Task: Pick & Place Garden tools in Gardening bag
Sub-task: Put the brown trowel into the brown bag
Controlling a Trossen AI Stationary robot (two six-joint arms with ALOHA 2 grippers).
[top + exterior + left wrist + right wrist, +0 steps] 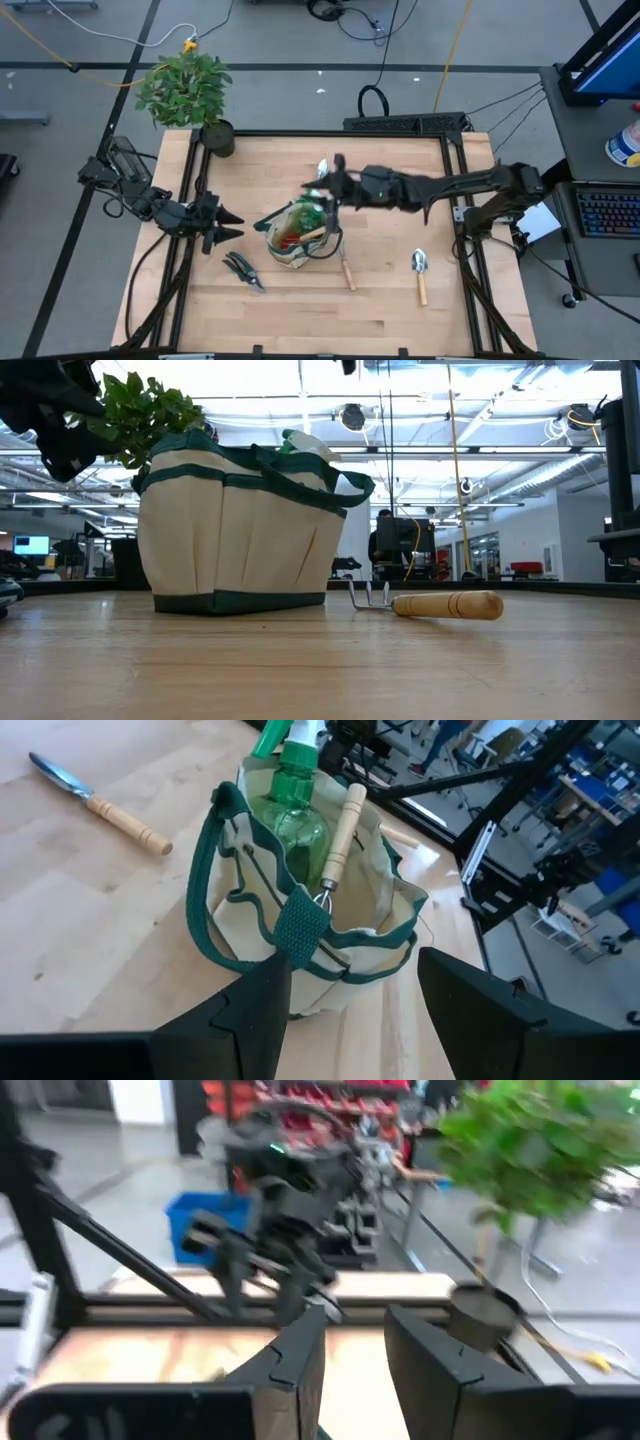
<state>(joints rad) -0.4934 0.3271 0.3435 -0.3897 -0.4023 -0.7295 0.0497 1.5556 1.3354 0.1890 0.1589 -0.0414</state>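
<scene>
The gardening bag [297,240], soft beige canvas with dark green trim and loop handles, stands mid-table. Inside it, the left wrist view shows a translucent green spray bottle [295,805] and a wooden handle [340,835] (the low view shows only the bottle's top above the bag's wall). A wooden-handled rake [425,603] lies just beside the bag, black pruning shears [243,269] and a silver trowel [420,272] farther out. The left gripper [228,224] hovers left of the bag, fingers spread and empty. The right gripper [325,186] hangs above the bag, fingers parted, nothing between them.
</scene>
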